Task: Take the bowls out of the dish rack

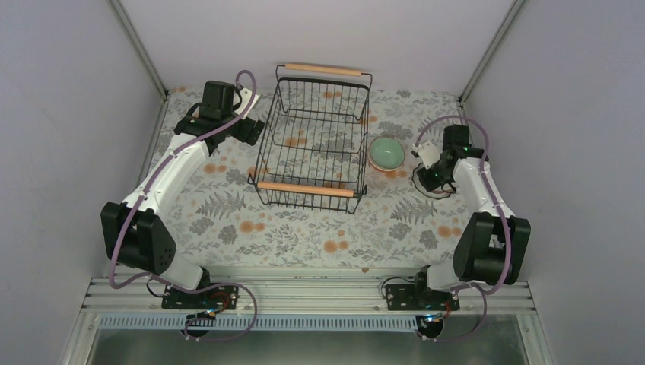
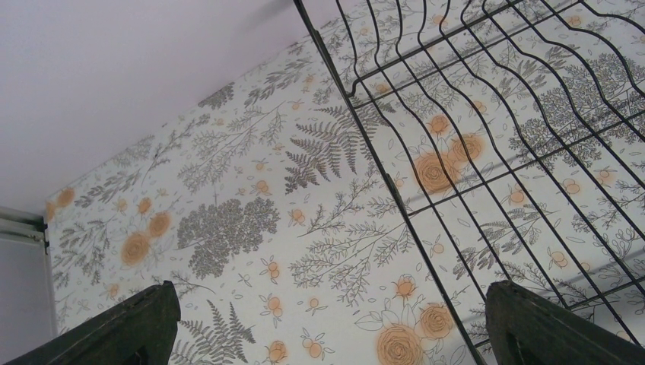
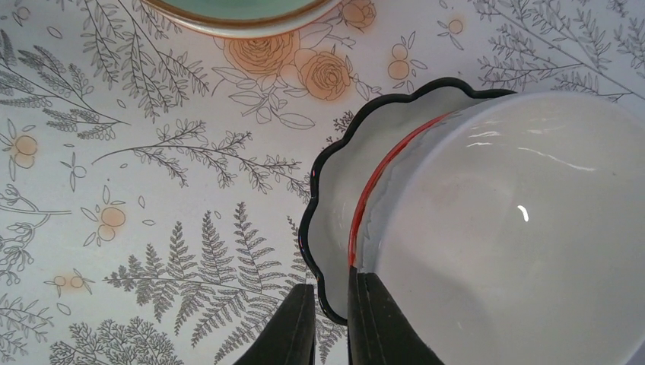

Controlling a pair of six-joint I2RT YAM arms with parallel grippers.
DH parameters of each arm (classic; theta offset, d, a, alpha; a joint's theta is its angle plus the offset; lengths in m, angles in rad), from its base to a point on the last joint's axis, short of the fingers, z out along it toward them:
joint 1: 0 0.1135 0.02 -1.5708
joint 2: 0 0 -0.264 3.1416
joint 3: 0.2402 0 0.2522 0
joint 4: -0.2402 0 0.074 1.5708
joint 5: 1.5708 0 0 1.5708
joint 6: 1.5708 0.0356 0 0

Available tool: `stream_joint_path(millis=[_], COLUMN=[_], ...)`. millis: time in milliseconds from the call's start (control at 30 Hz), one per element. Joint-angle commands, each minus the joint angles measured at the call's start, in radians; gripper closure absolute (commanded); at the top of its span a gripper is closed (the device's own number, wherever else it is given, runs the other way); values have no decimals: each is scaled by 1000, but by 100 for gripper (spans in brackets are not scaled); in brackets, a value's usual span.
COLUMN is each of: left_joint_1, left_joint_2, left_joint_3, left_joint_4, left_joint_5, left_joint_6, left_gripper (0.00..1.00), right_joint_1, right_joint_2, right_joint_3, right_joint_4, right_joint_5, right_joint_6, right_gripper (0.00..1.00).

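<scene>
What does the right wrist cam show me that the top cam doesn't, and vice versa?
Right wrist only: the right gripper pinching the dark rim of a scalloped white bowl, with a red-rimmed white bowl nested in it. Top only: the dish rack, holding no bowls. Both: the mint-green bowl on the floral table.

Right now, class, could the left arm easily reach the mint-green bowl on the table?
Probably not: the dish rack stands between the left end effector and the mint-green bowl.
</scene>
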Motion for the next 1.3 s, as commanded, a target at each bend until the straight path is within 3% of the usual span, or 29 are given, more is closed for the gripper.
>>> stream_joint_path(millis=[0,367,533,700,767,833,867,1067,1267], left_joint_1=[2,4,3,9,23,34,39,47,52], left_joint_2=[-18,-14,-15,-33,-42,-47,-47,-80,-87], left_joint_3=[7,11,15,22,31,45,54,56,46], left_joint_4=[8,6,3,7,-9,-26,-33,-14,5], left_joint_5=[12,9,10,20,91,136,144,139,122], left_joint_6=[-6,-6,-5,-3,8,3,2,-9,-16], left_gripper=[0,0,0,0,0,0,0,0,0], right_joint_1=[-2,-3,-2,-1,-2,-1,-2,-1,-2], right_joint_2=[20,-6,-45,-147,-192,-230,-247,-390,-466], right_joint_3=[-22,13,44,117,133,131,120,-65,-145], right_joint_4=[50,21,19,20,21,24,33,274,327], right_joint_5=[21,-12,-22,-182,-277,-382,-431,-527,-525], right_joint_6=[3,5,30,97,118,130,133,244,235], right_gripper=[88,86,78,50,40,3,0,0,0])
